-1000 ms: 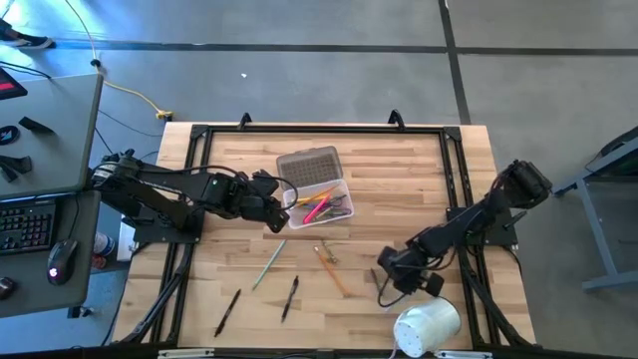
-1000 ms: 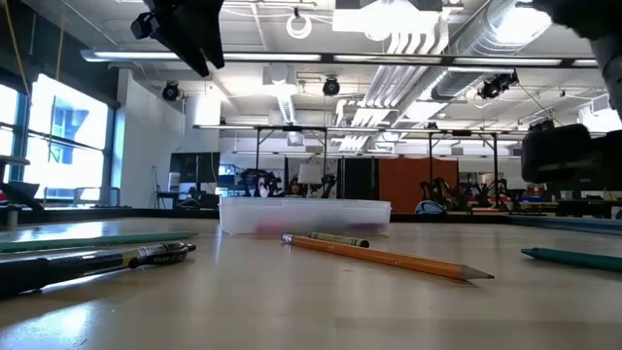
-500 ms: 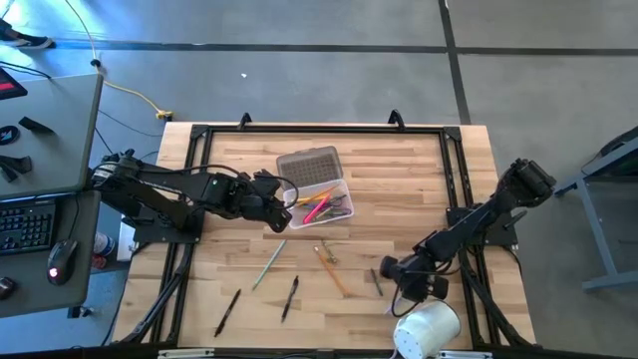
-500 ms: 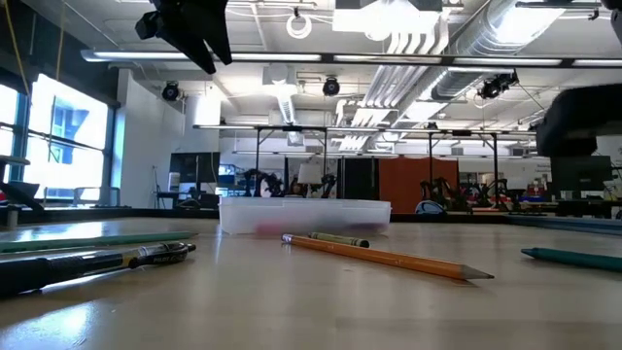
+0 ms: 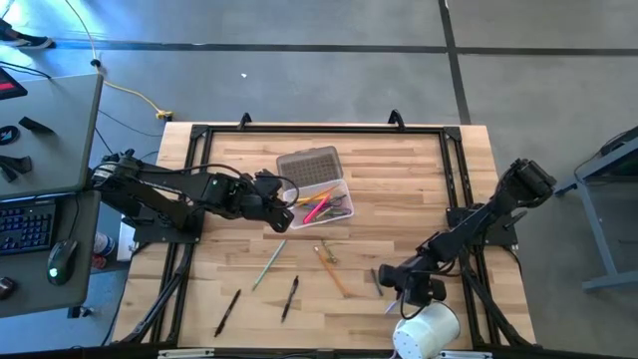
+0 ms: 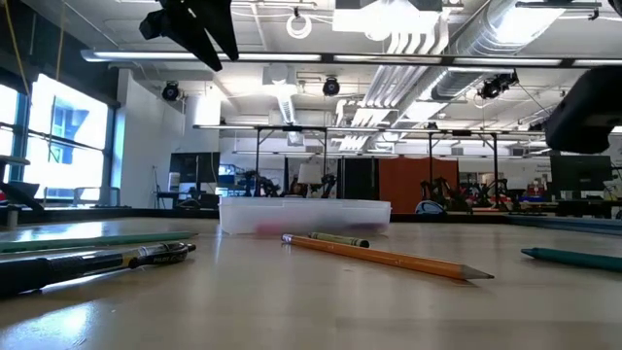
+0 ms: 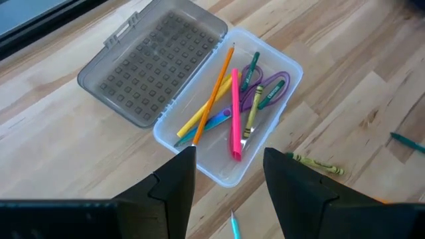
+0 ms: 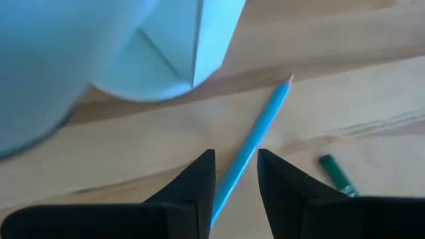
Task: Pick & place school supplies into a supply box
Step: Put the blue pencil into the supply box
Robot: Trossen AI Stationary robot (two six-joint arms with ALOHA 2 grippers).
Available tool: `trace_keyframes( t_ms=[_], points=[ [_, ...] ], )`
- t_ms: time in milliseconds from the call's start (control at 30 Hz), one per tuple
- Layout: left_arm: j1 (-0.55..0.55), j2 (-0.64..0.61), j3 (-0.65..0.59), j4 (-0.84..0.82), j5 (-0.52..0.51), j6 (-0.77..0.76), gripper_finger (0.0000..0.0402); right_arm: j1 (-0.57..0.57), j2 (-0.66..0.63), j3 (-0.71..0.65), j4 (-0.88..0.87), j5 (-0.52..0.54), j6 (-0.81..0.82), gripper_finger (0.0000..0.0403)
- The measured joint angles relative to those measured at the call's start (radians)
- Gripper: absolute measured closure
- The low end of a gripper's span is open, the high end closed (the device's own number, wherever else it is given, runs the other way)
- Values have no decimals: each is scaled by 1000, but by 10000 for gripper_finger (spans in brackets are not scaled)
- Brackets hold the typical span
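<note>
The clear supply box [image 5: 325, 204] stands open mid-table, its grey ribbed lid [image 5: 307, 167] lying flat behind it. Several pens and crayons lie inside the box [image 7: 232, 113]. My left gripper [image 7: 226, 192] is open and hovers over the box's near-left corner [image 5: 282, 211]. My right gripper [image 8: 236, 182] is open at the table's near right [image 5: 404, 286]; its fingers stand on either side of a blue pencil [image 8: 255, 146] lying on the wood. More pens and pencils lie loose on the table: an orange pencil [image 5: 332, 271], a pale green one [image 5: 267, 265] and two black pens [image 5: 290, 297].
A fat white roll [image 5: 427, 329] lies at the near edge right beside my right gripper and fills much of its wrist view [image 8: 99, 46]. A green crayon [image 8: 339, 174] lies close by. Black rails [image 5: 319, 128] frame the table. A desk with a keyboard [image 5: 25, 224] stands to the left.
My right gripper has moved a short way toward the table's near edge and the white roll, and now stands over the blue pencil. The left arm has stayed over the box.
</note>
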Motion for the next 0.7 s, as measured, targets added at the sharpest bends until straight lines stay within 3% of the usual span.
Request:
trace_keyframes(
  t_ms=[500,700],
  points=[
    [0,0,0,0,-11,0,190,-1,-5,-186,281,213,-16,305],
    [0,0,0,0,-11,2,190,-37,-2,-199,332,201,106,328]
  ],
)
